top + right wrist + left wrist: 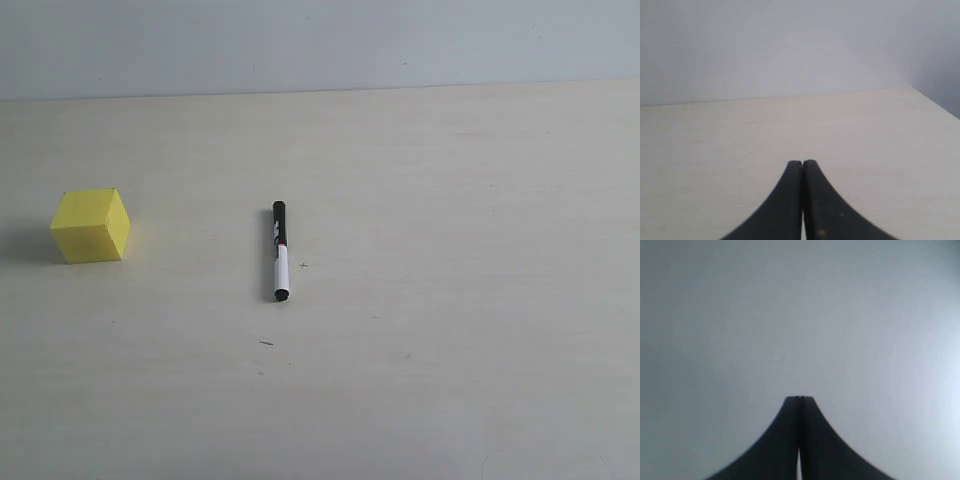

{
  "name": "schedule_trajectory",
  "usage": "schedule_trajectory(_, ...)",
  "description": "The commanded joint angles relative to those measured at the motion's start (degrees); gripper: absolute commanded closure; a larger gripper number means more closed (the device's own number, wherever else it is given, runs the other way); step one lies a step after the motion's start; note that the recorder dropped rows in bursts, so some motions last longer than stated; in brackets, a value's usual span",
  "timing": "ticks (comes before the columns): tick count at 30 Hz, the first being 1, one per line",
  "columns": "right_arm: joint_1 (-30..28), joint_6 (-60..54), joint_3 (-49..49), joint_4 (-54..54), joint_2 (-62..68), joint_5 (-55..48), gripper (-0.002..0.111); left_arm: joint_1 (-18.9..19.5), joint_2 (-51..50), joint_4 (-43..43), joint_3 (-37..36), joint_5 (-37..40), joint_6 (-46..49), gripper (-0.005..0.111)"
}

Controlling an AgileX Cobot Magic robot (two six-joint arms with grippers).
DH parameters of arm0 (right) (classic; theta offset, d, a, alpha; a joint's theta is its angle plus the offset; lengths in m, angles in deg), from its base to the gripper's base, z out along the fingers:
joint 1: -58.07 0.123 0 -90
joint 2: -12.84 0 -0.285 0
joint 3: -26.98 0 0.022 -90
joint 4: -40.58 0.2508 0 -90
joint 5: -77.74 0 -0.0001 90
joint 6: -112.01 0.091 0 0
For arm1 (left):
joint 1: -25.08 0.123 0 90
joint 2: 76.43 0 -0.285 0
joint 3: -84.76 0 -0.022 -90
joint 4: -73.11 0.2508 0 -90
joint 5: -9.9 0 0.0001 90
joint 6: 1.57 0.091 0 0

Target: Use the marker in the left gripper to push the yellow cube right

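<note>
Operator: Which step is in hand?

Technician: By my reading, the pick-up, which is not yet done. The marker (280,251) lies flat on the counter (450,300) near the middle of the exterior view, with nothing gripping it. Neither arm appears in that view.

Operator: State of the jaws?

Technician: The left jaws are pressed together with only a hairline seam between them, and they hold nothing. Their camera faces a plain grey wall (800,315). The right jaws are likewise closed and empty, above bare counter.

Operator: Where is the yellow cube (91,226)?

Technician: It rests on the counter at the far left, well apart from the marker and to its left.

Operator: What does the next move call for?

Technician: Bring the left arm down over the marker, spread the jaws, and close them across the barrel. The marker must then be carried round to the cube's left face before any push to the right.

Operator: Materials and shapes?

Technician: The marker is slim and round, with a smooth white barrel and black ends, so it is likely to roll if nudged. The cube is matte, flat-sided and sharp-edged, which gives a broad face to push on. The counter is pale, smooth and faintly grained, so the cube should slide rather than tip.
</note>
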Motion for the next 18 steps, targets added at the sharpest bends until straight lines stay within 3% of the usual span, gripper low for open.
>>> schedule_trajectory(1, -0.22, 0.00, 0.26, 0.00, -0.07, 0.25, 0.108, 0.18, -8.81, -0.20, 14.75, 15.08, -1.11, 0.107)
schedule_trajectory(7, -0.22, 0.00, 0.26, 0.00, -0.07, 0.25, 0.108, 0.18, -30.55, 1.56, 34.11, 40.27, -0.54, 0.107)
schedule_trajectory(13, -0.22, 0.00, 0.26, 0.00, -0.07, 0.25, 0.108, -0.96, -51.44, -1.61, 49.44, 69.61, 10.73, 0.107)
schedule_trajectory(16, -0.22, 0.00, 0.26, 0.00, -0.07, 0.25, 0.108, -5.60, -66.10, -11.21, 59.36, 83.21, 21.01, 0.107)
schedule_trajectory(18, -0.22, 0.00, 0.26, 0.00, -0.07, 0.25, 0.108, -11.88, -77.64, -19.55, 65.53, 88.37, 30.08, 0.107)
